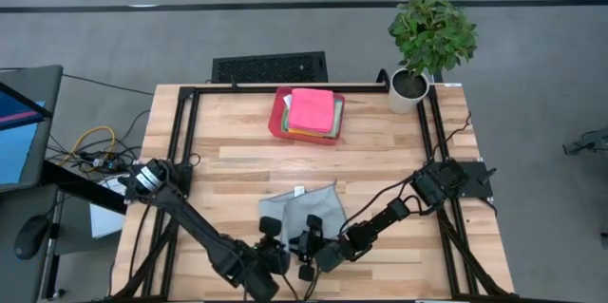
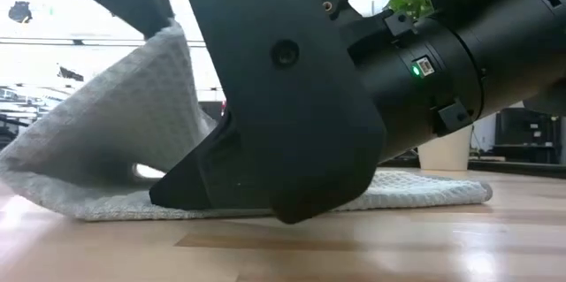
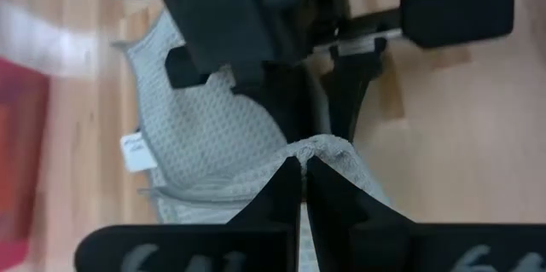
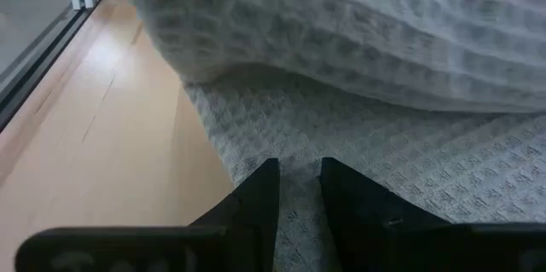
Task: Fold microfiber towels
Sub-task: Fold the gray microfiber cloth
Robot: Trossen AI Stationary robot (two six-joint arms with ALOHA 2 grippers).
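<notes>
High view: a grey towel (image 1: pixel 302 206) lies on the wooden surface (image 1: pixel 237 160) near its front edge, between the two arms, with part of it raised off the wood. Left pincer (image 1: pixel 273 249) sits at the towel's near left corner; in the left wrist view its fingers (image 3: pixel 286 188) are pressed together with a lifted fold of the grey cloth pinched between them. Right pincer (image 1: pixel 313 245) rests just beside it, low on the towel; the right wrist view shows its fingers (image 4: pixel 260 188) slightly apart, tips down on the flat cloth, and whether they grip it I cannot tell. A red tray (image 1: pixel 277 118) at the far side holds a stack of folded towels (image 1: pixel 312 110), pink on top. A potted plant (image 1: pixel 423 47) stands at the far right corner.
</notes>
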